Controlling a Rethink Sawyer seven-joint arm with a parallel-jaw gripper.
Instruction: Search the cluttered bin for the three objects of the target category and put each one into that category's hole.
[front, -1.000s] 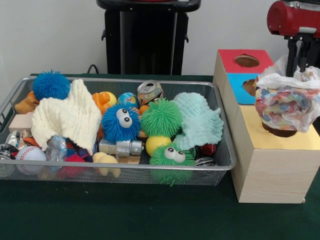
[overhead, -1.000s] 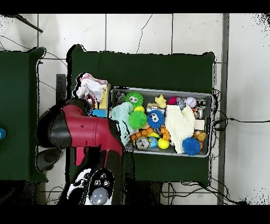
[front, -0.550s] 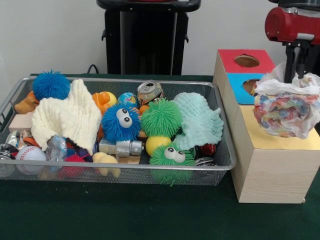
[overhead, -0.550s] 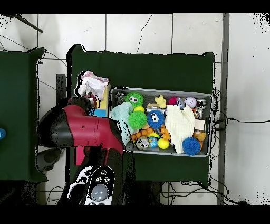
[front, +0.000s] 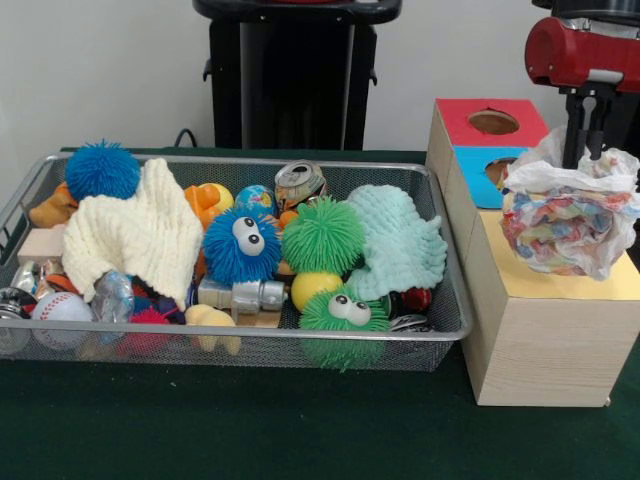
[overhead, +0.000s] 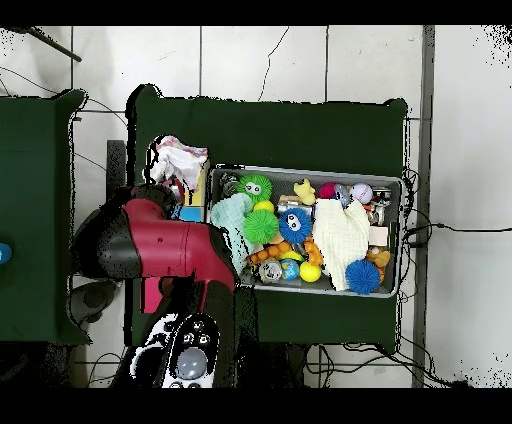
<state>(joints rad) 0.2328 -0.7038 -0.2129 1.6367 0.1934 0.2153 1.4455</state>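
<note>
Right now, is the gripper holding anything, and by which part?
It looks like the gripper holds the crumpled plastic bag by its top, over the yellow box top. The fingers are hidden in the bag, so the grip is unconfirmed.

A robot arm (overhead: 165, 250) with glossy dark red, rounded cylindrical housings and black joints. Below its red wrist, a slim black gripper (front: 588, 125) hangs from a black bracket. The base is black and grey.

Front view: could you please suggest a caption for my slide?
Sawyer's gripper at a crumpled plastic bag on the yellow-topped box, beside a cluttered wire bin.
</note>
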